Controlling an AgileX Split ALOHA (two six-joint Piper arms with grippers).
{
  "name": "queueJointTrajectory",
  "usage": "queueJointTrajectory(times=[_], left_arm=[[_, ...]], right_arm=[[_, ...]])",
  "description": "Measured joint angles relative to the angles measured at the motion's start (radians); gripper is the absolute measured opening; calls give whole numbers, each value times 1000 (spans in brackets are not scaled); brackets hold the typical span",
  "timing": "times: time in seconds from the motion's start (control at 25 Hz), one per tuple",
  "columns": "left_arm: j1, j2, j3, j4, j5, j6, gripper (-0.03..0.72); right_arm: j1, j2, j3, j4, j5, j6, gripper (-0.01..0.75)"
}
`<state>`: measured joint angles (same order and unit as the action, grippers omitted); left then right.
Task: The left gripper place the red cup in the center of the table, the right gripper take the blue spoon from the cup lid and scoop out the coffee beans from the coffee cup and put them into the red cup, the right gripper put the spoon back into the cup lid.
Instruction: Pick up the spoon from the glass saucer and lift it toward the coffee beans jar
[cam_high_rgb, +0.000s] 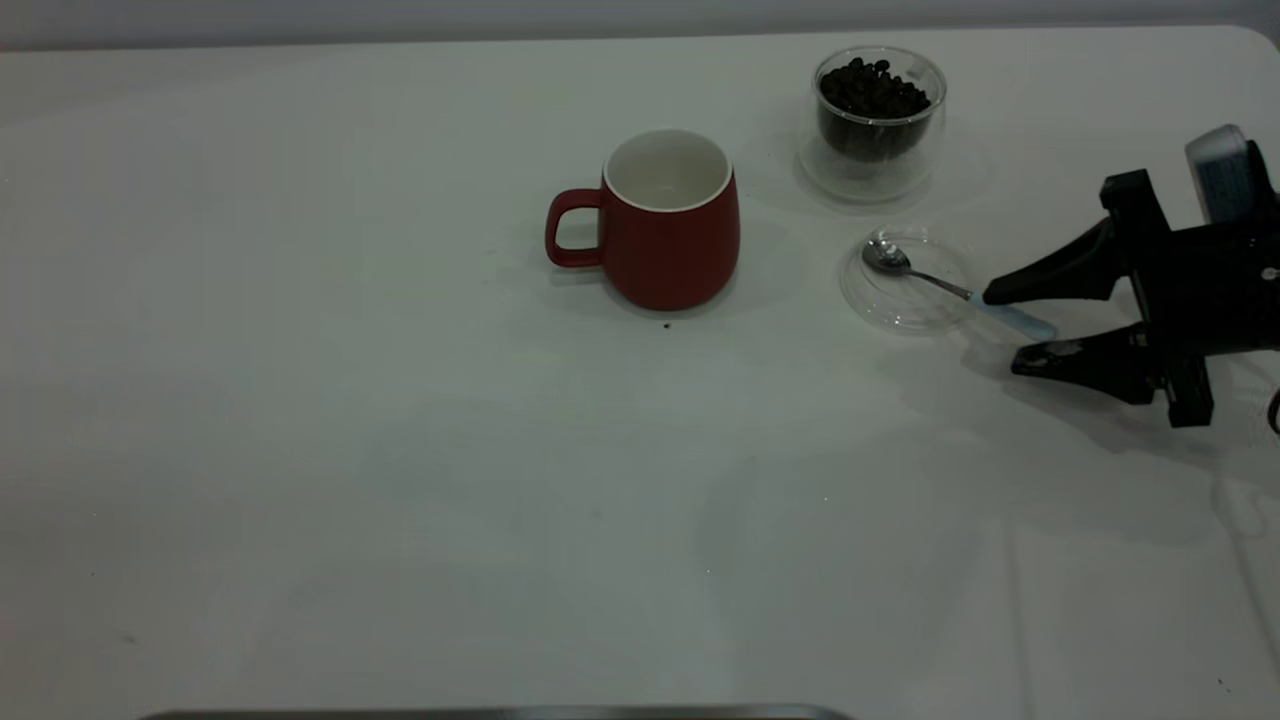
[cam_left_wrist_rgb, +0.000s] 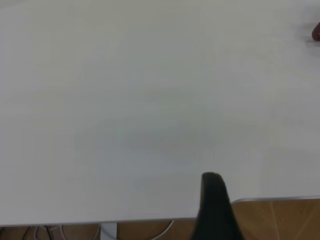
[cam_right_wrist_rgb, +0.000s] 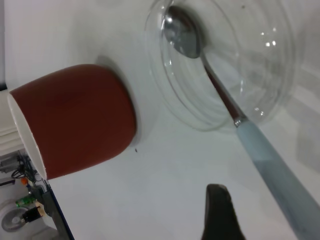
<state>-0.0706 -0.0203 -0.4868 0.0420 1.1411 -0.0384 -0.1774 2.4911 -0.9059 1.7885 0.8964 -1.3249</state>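
The right end effector (cam_high_rgb: 1005, 325) hangs nearest, jaws spread on either side of the spoon (cam_high_rgb: 950, 288) handle, ready to close on it. Just ahead, the spoon's bowl rests in the lid (cam_high_rgb: 905, 280). Beyond that stands the glass cup (cam_high_rgb: 878, 120) of beans (cam_high_rgb: 873, 88). The mug (cam_high_rgb: 665, 220) sits farther ahead, empty, set to receive beans. The white counter (cam_high_rgb: 400, 500) carries a few dark specks. The left end effector (cam_left_wrist_rgb: 215, 210) is parked at the counter's edge; it is open.

Legible text, labels, brands, numbers, signs: none. Red cup (cam_high_rgb: 670, 225), coffee cup (cam_high_rgb: 877, 115) and counter (cam_high_rgb: 400, 480) carry no readable markings.
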Motion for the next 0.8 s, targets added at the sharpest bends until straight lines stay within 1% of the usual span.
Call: queueJointTrajectory(times=[0.08, 0.2, 0.44, 0.56, 0.68, 0.8], left_arm=[[0, 0, 0, 0, 0, -1, 587], [0, 0, 0, 0, -1, -1, 587], [0, 0, 0, 0, 0, -2, 587], [0, 0, 0, 0, 0, -2, 587], [0, 0, 0, 0, 0, -2, 587], [0, 0, 0, 0, 0, -2, 587]], right_arm=[[7, 1, -1, 0, 2, 1, 517], [8, 1, -1, 0, 2, 1, 476], [8, 1, -1, 0, 10, 1, 315], [8, 1, -1, 0, 18, 1, 247], [8, 1, -1, 0, 19, 1, 211], [8, 1, -1, 0, 25, 1, 204]])
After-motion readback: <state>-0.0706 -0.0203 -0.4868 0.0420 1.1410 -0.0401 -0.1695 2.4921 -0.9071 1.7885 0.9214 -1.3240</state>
